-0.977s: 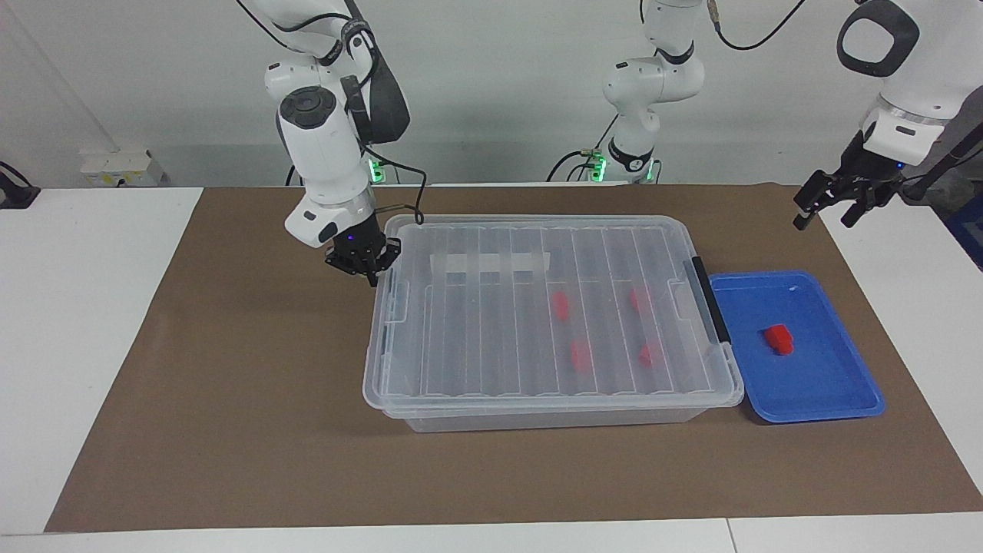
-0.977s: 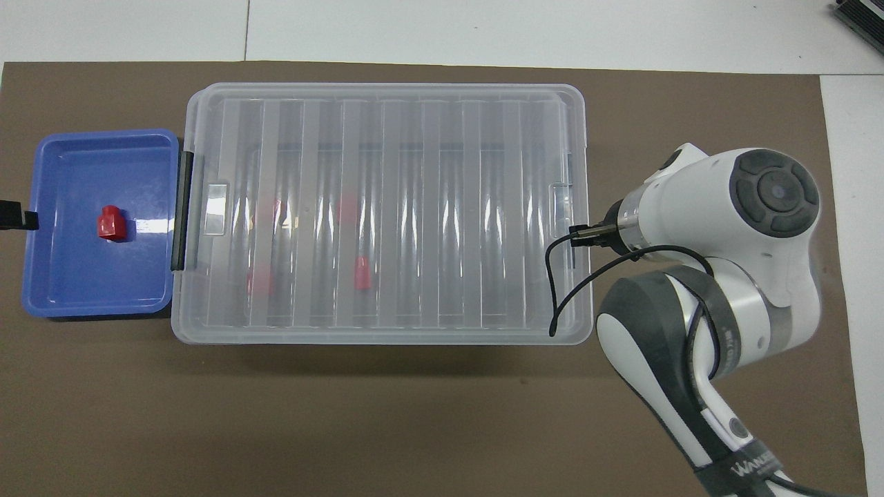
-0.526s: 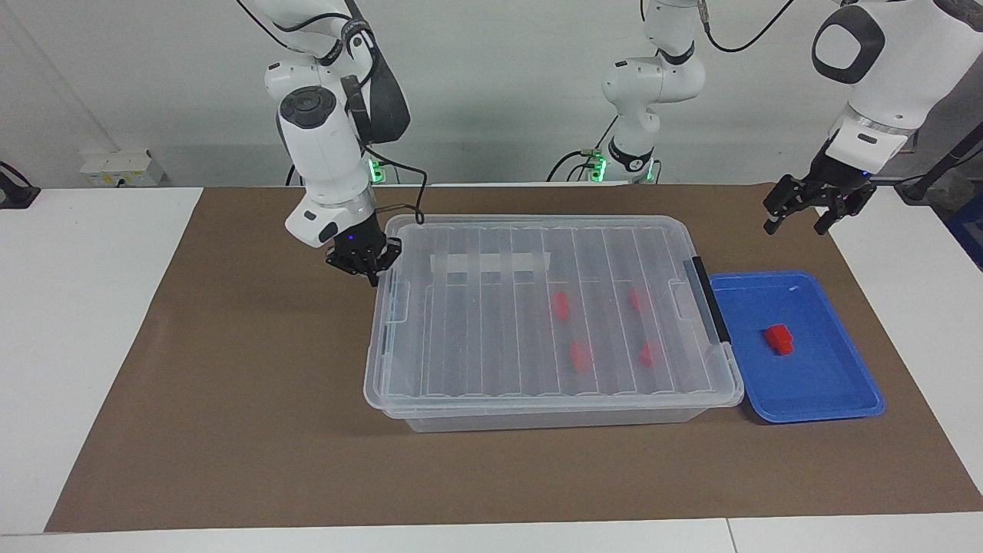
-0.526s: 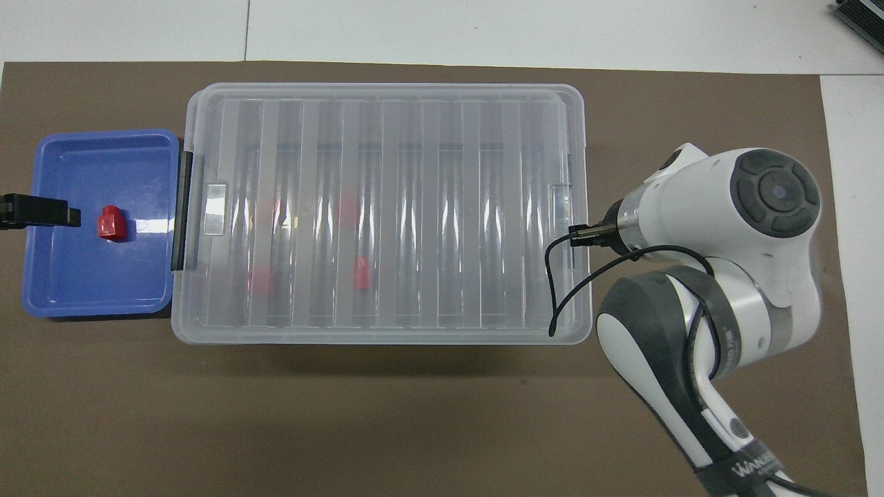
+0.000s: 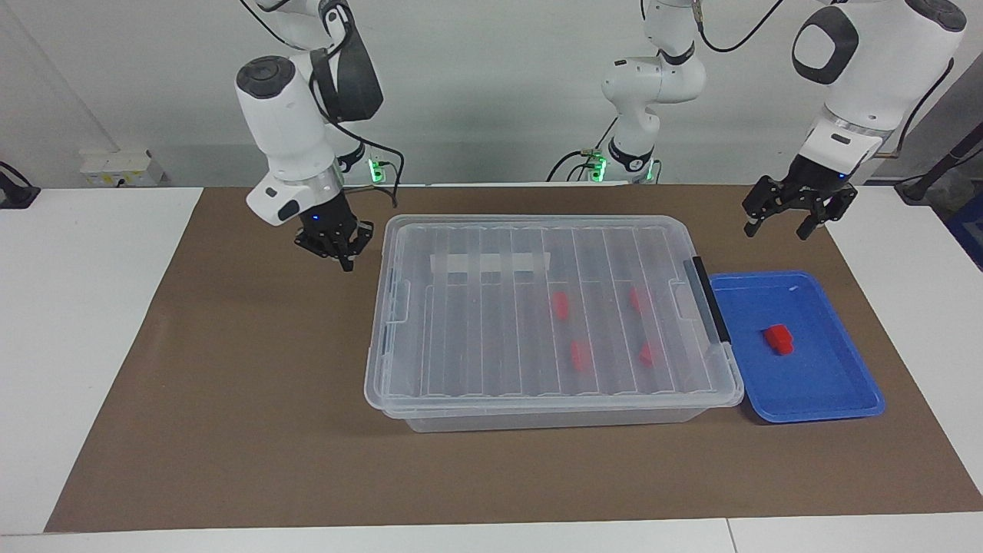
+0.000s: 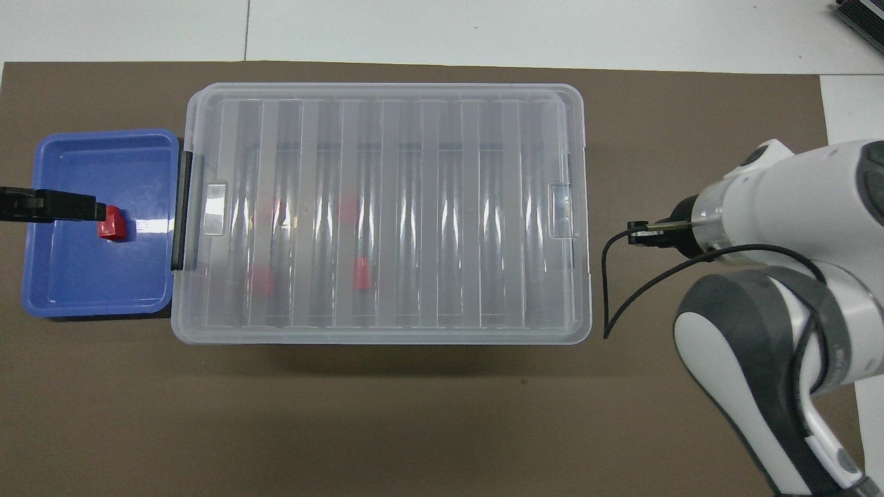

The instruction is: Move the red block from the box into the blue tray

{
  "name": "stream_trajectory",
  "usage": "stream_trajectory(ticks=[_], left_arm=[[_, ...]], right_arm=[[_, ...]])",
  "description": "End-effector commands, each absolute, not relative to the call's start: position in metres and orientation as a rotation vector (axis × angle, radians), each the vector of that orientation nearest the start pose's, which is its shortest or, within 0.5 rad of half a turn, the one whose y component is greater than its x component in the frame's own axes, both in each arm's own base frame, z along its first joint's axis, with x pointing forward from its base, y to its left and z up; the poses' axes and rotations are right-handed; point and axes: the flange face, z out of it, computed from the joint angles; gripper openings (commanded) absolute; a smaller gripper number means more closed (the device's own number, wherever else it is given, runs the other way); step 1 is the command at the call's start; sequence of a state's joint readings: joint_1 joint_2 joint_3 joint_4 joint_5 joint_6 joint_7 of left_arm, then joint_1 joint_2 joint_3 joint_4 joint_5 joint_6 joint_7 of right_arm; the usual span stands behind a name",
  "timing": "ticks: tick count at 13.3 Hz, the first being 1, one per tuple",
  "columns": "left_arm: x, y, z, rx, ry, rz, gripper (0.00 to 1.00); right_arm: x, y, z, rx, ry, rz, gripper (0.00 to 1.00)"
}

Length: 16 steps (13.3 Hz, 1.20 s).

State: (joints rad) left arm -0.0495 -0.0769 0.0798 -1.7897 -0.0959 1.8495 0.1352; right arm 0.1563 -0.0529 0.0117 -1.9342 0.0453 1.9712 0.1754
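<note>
The box [image 5: 551, 315] sits in the middle of the brown mat [image 5: 230, 384] that covers the counter [image 5: 84, 322], its ribbed clear lid [image 5: 491, 330] on and a whitish patch showing in the lid toward the robots. A black handle bar [image 5: 710, 309] runs along the box's end toward the left arm's end of the counter, and the blue tray [image 5: 825, 388] lies just beside that end, its rim close against the box. One red block [image 5: 778, 339] rests in the blue tray, near the tray's middle. Four more red blocks [image 5: 581, 355] show dimly through the lid inside the box (in the half nearer the tray). The left gripper [image 5: 791, 219] hangs in the air above the tray; its jaws stand spread apart and hold nothing. In the overhead view one dark finger of it [image 6: 48, 205] reaches in over the tray's edge and covers part of the red block there, but the facing view shows it raised well clear of the tray. The right gripper [image 5: 338, 247] hangs low over the bare mat just beside the box's end toward the right arm's end of the counter, apart from the box; its jaws are closed.
</note>
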Motion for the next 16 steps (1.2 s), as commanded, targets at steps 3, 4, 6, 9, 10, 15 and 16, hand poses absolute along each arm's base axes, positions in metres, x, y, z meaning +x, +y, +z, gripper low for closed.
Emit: stream_trajectory(ticks=[3,4,6,9,10,15,16], left_arm=[[0.545,0.012,0.592,-3.210,0.132,-0.258,1.00],[0.544,0.014,0.600,-3.209,0.129,-0.275,1.00],[0.541,0.018,0.626,-3.208,0.125,-0.279,1.00],[0.525,0.036,0.629,-3.223,0.074,-0.198,1.00],[0.520,0.040,0.622,-3.226,0.067,-0.182,1.00],[0.520,0.057,0.626,-3.222,0.015,-0.203,1.00],[0.522,0.056,0.630,-3.219,0.008,-0.217,1.00]], right_arm=[[0.539,0.052,0.536,-3.072,0.179,-0.132,0.99],[0.541,0.043,0.544,-3.077,0.200,-0.137,1.00],[0.544,0.032,0.562,-3.082,0.228,-0.129,1.00],[0.547,0.022,0.585,-3.095,0.245,-0.143,1.00],[0.548,0.020,0.595,-3.096,0.251,-0.143,1.00],[0.555,0.017,0.638,-3.151,0.246,-0.131,1.00],[0.556,0.016,0.636,-3.152,0.248,-0.119,1.00]])
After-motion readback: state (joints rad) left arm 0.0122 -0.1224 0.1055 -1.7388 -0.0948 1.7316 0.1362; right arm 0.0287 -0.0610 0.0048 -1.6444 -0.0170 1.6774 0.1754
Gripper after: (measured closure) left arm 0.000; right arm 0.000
